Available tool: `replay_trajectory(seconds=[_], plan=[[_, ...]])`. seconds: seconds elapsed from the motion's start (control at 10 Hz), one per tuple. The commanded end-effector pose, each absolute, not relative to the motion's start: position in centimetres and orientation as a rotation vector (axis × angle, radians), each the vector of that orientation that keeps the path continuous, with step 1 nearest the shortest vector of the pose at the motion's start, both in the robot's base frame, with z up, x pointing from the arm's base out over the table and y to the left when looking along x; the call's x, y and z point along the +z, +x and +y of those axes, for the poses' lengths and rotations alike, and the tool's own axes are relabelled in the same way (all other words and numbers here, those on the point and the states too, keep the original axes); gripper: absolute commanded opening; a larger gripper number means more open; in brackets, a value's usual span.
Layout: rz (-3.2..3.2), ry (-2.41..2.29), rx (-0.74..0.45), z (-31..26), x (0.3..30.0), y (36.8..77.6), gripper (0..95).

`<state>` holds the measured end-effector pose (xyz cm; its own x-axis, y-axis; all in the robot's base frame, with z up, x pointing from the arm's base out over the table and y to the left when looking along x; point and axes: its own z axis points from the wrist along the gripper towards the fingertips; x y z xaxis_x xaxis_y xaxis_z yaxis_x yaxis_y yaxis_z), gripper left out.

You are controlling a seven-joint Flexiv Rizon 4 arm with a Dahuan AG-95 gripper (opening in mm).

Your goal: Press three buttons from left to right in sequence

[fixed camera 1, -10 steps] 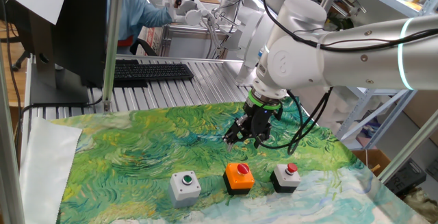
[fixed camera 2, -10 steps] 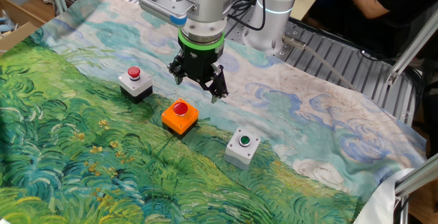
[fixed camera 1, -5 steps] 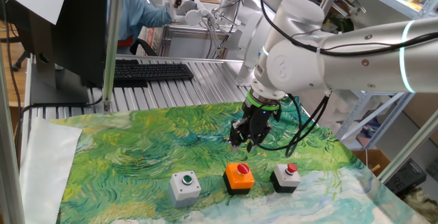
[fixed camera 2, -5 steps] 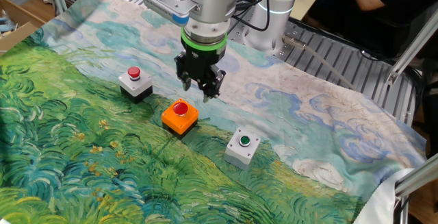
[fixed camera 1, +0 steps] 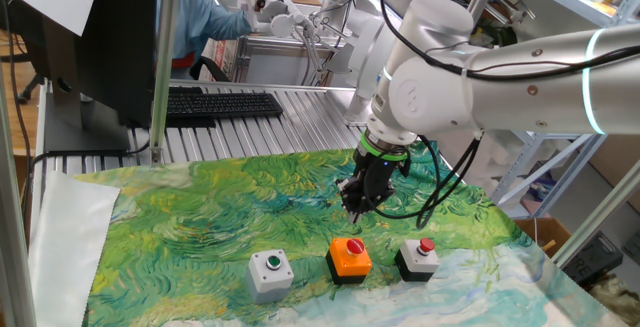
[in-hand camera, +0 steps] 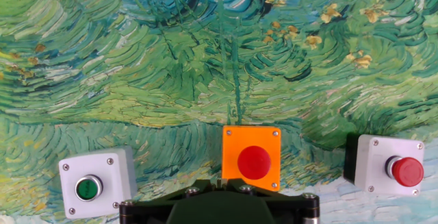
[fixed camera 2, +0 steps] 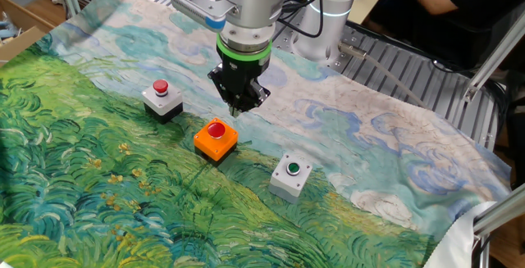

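On the painted green-and-blue cloth that covers the bench, three push-button boxes stand in a row near the front edge. In one fixed view, leftmost is the light grey box with the green cap, set apart from the other two; next to its right comes the orange box with the red cap; rightmost is the box with the small red cap, grey on top with a dark base, close beside the orange one. The hand view shows the same order: grey-green box at left, orange box in the middle, red-capped box at right, each lying flat on the cloth with no box touching another.

The hand hangs off the white arm, pointing straight down, above the cloth just behind the orange box and touching none of the three. Its fingers are clenched together to a single point with nothing between them, seen best in the other fixed view, where the hand hovers just beyond the orange box, between the red-capped box and the grey-green box

A black keyboard lies on the ridged metal surface far behind the cloth
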<state>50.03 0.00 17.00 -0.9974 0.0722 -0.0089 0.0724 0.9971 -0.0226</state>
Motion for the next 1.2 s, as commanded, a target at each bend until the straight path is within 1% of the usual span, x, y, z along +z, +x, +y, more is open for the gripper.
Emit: replay_trajectory(seconds=[0.1, 1.2], plan=[[3.134, 0.112, -0.033, 0.00, 17.00, 50.00, 0.0], [3.136, 0.004, -0.036, -0.48, 17.49, 49.86, 0.0]])
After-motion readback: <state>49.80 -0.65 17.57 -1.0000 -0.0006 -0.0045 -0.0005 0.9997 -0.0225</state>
